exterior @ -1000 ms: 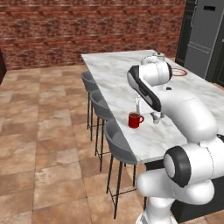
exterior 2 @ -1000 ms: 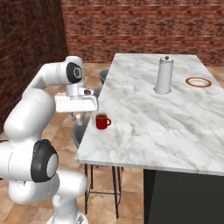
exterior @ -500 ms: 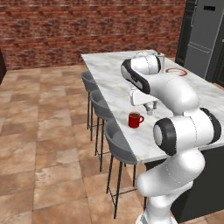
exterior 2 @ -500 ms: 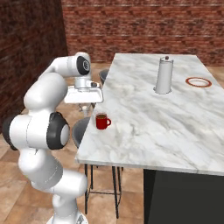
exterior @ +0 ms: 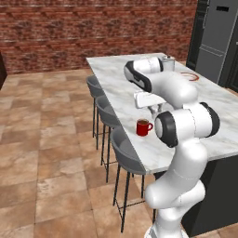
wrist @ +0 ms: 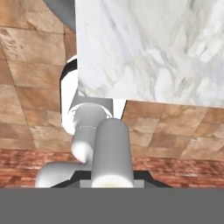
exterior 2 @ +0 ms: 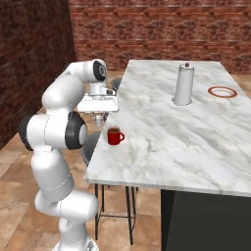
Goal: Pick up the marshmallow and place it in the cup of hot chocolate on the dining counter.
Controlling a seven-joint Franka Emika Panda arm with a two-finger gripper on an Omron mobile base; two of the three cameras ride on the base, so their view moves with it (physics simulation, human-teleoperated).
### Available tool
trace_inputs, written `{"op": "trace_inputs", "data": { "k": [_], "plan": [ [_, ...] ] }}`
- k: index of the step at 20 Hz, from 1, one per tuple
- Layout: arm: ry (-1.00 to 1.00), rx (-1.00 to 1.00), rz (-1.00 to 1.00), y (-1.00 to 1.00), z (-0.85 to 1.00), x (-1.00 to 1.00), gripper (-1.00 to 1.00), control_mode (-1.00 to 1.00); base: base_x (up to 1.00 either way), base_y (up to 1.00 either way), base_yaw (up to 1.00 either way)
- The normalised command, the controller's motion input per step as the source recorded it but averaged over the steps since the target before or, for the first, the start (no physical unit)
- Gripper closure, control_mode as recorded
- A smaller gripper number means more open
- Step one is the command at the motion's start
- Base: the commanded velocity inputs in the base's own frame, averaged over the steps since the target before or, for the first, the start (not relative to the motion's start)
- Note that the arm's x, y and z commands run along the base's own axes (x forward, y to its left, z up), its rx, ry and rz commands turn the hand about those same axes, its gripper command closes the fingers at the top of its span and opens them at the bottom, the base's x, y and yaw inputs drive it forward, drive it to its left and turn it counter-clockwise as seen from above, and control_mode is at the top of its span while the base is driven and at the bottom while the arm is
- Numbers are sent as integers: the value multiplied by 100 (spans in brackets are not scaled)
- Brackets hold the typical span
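**My hand high up, well short of the red cup**

I can read no brand, label or writing on anything here.

The tabletop [exterior 2: 196, 132] is a long slab of white marble with grey veins, and it lies over dark cabinets. On it, the cup of hot chocolate [exterior: 143, 127] stands near the long edge that faces the stools. It is a small red mug, upright, with a dark inside and its handle to one side. Farther from the cup along the tabletop stands a tall grey canister [exterior 2: 184, 85] with a small knob on top. Beyond the canister, well apart from the cup, lies a round plate [exterior 2: 222, 91] with a red rim.

My hand [exterior 2: 99, 117] hangs high up, well short of the cup, on my side of it, and points downward. Its fingers are pressed together. In the base views I cannot see if something small sits between them. In the hand view a pale rounded shape sits at the very bottom, but I cannot tell if this is the marshmallow, so I cannot say where the marshmallow is.

Three grey stools [exterior: 122, 149] stand in a row along the tabletop edge nearest the cup. The floor [exterior: 46, 153] is of brown stone tiles. Behind the tabletop runs a red brick wall [exterior: 69, 32], and a tall dark fridge [exterior: 217, 42] stands past the far end, on the plate's side.
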Motion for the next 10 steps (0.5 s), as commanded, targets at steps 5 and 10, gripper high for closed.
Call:
{"op": "trace_inputs", "data": {
  "k": [5, 10],
  "plan": [
    [4, 0, 0, 1, -24, 31, 100, -100, 0, 0, 0],
    [1, -1, 0, 0, -14, 27, 100, -100, 0, 0, 0]
  ]
}}
